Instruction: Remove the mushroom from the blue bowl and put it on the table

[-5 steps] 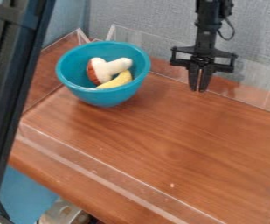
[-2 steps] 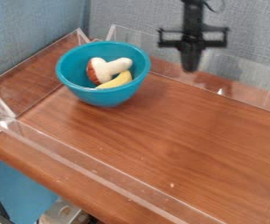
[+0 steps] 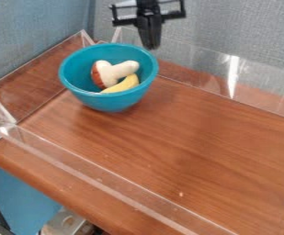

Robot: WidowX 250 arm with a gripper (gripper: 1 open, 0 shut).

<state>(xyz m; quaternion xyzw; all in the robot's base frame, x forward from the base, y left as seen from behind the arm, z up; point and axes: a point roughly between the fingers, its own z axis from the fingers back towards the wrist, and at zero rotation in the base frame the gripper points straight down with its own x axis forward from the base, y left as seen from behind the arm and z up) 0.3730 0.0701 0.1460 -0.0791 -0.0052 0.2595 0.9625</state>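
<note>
Jaws (image 3: 151, 44) shifted nearer blue bowl (image 3: 108, 97), mushroom (image 3: 112, 71) inside

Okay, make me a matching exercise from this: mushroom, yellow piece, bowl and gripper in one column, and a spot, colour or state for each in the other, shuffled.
1. Mushroom
2. Yellow piece
3. Blue bowl
4. Gripper

A. Shut, in the air beyond the bowl
B. Pale stem, reddish cap, inside the bowl
C. Standing on the wooden table
D. In the bowl, nearer the camera than the pale stem

Pairs: 1-B, 2-D, 3-C, 4-A
</note>
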